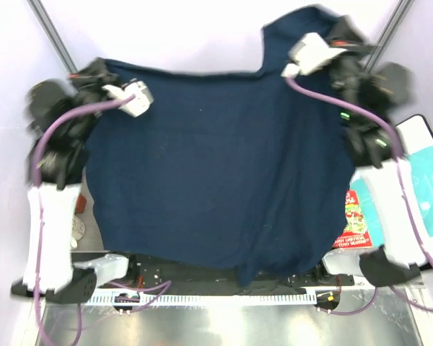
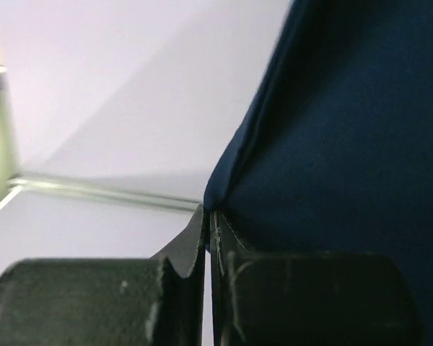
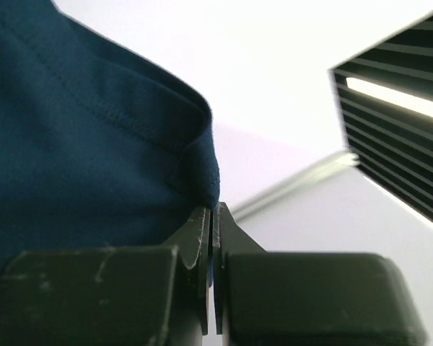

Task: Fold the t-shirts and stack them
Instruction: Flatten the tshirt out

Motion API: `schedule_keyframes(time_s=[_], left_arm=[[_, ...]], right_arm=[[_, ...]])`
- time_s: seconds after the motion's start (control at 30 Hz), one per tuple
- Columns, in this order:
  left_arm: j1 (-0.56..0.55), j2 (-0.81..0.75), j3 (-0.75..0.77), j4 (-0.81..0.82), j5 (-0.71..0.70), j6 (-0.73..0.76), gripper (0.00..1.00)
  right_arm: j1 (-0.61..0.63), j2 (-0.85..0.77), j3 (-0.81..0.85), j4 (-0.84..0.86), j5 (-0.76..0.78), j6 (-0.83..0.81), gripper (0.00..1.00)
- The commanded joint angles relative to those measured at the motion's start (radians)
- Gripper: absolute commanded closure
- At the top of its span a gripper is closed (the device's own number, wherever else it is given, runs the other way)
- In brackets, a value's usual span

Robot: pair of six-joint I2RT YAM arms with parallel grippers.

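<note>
A dark navy t-shirt (image 1: 216,166) hangs spread wide between my two arms, lifted off the table, and its lower edge droops toward the arm bases. My left gripper (image 1: 101,71) is shut on the shirt's upper left corner. In the left wrist view the jaws (image 2: 208,213) pinch a fold of navy cloth (image 2: 346,144). My right gripper (image 1: 344,32) is shut on the upper right corner, held a little higher than the left. The right wrist view shows its closed jaws (image 3: 213,209) with the stitched hem (image 3: 79,144) rising out of them. No other t-shirts are in view.
A teal-printed plastic bag (image 1: 429,180) lies at the right edge, beside a red printed packet (image 1: 355,220) partly under the shirt. Metal frame posts (image 1: 50,32) slant up at both back corners. A cable strip (image 1: 202,297) runs along the front between the bases.
</note>
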Motion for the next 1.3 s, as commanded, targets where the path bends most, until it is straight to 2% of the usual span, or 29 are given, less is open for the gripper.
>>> schedule_keyframes(time_s=[0.0,0.07,0.17,0.27,0.3,0.43,0.53,0.57,0.6,0.67,0.7,0.77,0.8,0.83,0.87,0.9,0.93,0.97,1.03,1.1,1.17,1.2,1.27], left_arm=[[0.052,0.145,-0.065,0.037,-0.015,0.082,1.0],[0.082,0.201,-0.045,0.071,-0.003,0.072,1.0],[0.111,0.305,0.021,0.152,-0.011,0.048,1.0],[0.123,0.388,0.104,0.267,-0.044,0.023,1.0],[0.125,0.409,0.122,0.351,-0.057,0.019,1.0],[0.131,0.413,0.256,0.534,-0.112,-0.058,1.0],[0.131,0.397,0.316,0.631,-0.149,-0.084,1.0],[0.131,0.39,0.313,0.666,-0.155,-0.081,1.0],[0.132,0.38,0.299,0.674,-0.156,-0.06,1.0],[0.134,0.323,0.197,0.694,-0.146,-0.053,1.0],[0.137,0.298,0.142,0.697,-0.124,-0.05,1.0],[0.135,0.208,-0.047,0.644,-0.085,-0.056,1.0],[0.137,0.166,-0.122,0.619,-0.049,-0.067,1.0],[0.135,0.132,-0.281,0.593,0.012,-0.069,1.0],[0.135,0.1,-0.366,0.569,0.043,-0.072,1.0],[0.134,0.034,-0.452,0.556,0.069,-0.073,1.0],[0.135,0.008,-0.609,0.542,0.113,-0.06,1.0],[0.134,-0.02,-0.682,0.504,0.124,-0.047,1.0],[0.132,-0.078,-0.856,0.431,0.155,-0.011,1.0],[0.132,-0.104,-0.951,0.308,0.176,0.052,1.0],[0.132,-0.155,-1.067,0.183,0.202,0.147,1.0],[0.131,-0.176,-1.101,0.15,0.206,0.176,1.0],[0.132,-0.215,-1.19,0.064,0.201,0.281,1.0]], right_arm=[[-0.032,0.102,-0.101,0.182,-0.001,-0.031,0.99],[-0.051,0.184,-0.087,0.262,0.003,-0.018,0.99],[-0.097,0.275,0.017,0.343,0.017,-0.001,0.99],[-0.135,0.392,0.197,0.396,0.032,-0.012,0.98],[-0.14,0.447,0.312,0.402,0.032,-0.017,0.99],[-0.147,0.521,0.624,0.35,-0.013,-0.052,0.99],[-0.146,0.449,0.657,0.322,-0.067,-0.087,0.99],[-0.146,0.42,0.622,0.325,-0.09,-0.092,0.99],[-0.146,0.379,0.515,0.331,-0.093,-0.101,0.99],[-0.146,0.267,0.386,0.347,-0.078,-0.094,0.99],[-0.146,0.227,0.233,0.347,-0.077,-0.089,0.99],[-0.146,0.115,0.078,0.345,-0.078,-0.072,0.99],[-0.147,0.081,-0.064,0.328,-0.077,-0.06,0.99],[-0.146,0.043,-0.133,0.307,-0.077,-0.022,0.99],[-0.146,0.01,-0.25,0.273,-0.08,0.009,0.99],[-0.146,-0.06,-0.311,0.205,-0.089,0.032,0.99],[-0.146,-0.092,-0.374,0.169,-0.095,0.064,0.99],[-0.146,-0.125,-0.499,0.144,-0.1,0.075,0.99],[-0.146,-0.229,-0.607,-0.01,-0.142,0.116,0.99],[-0.146,-0.334,-0.742,-0.195,-0.185,0.143,0.99],[-0.146,-0.407,-0.854,-0.285,-0.253,0.161,0.99],[-0.147,-0.43,-0.871,-0.427,-0.286,0.151,0.99],[-0.146,-0.487,-0.932,-0.549,-0.345,0.12,0.99]])
